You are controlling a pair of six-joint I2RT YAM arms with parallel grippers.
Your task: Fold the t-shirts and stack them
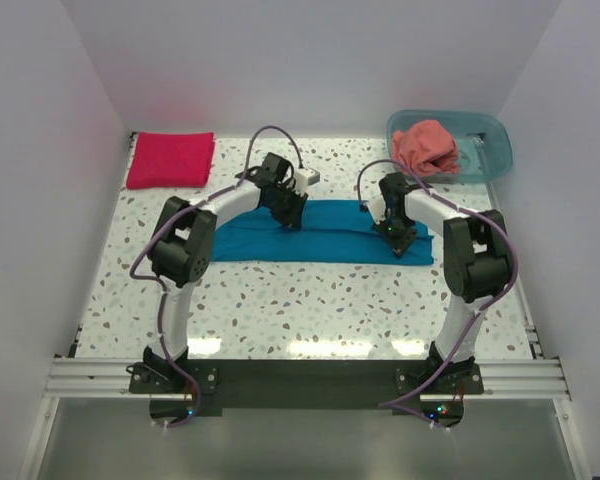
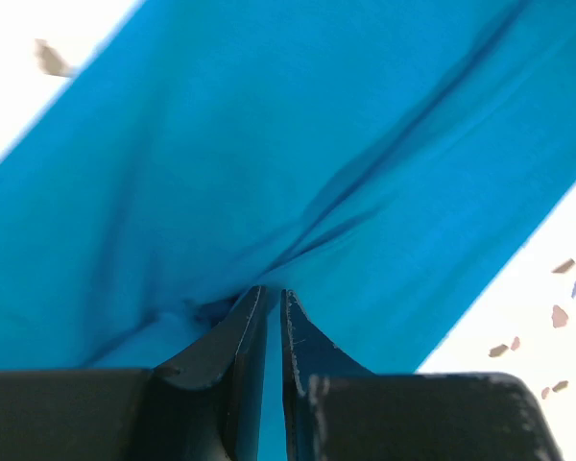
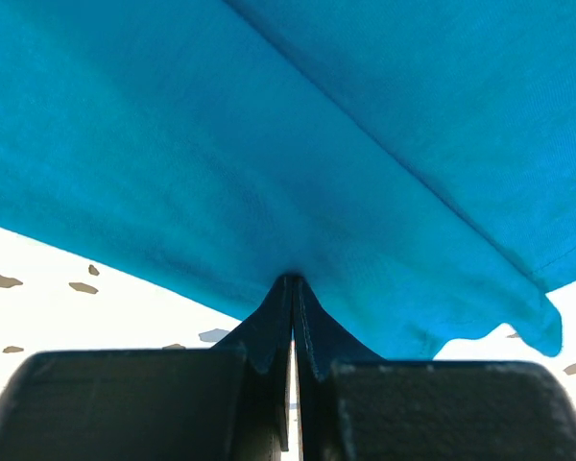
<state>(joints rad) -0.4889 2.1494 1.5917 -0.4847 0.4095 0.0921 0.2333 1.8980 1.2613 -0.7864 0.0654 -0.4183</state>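
Note:
The teal-blue t-shirt lies as a long folded band across the middle of the table. My left gripper is shut on its cloth near the band's middle; in the left wrist view the fingers pinch a fold of the teal-blue t-shirt. My right gripper is shut on the shirt near its right end; the right wrist view shows the teal-blue t-shirt lying flat at the fingertips. The crimson-magenta t-shirt lies folded at the back left. The salmon-coral t-shirt sits crumpled in the tub.
A translucent teal plastic tub stands at the back right corner. White walls close in the table on three sides. The speckled tabletop shows in front of the blue shirt.

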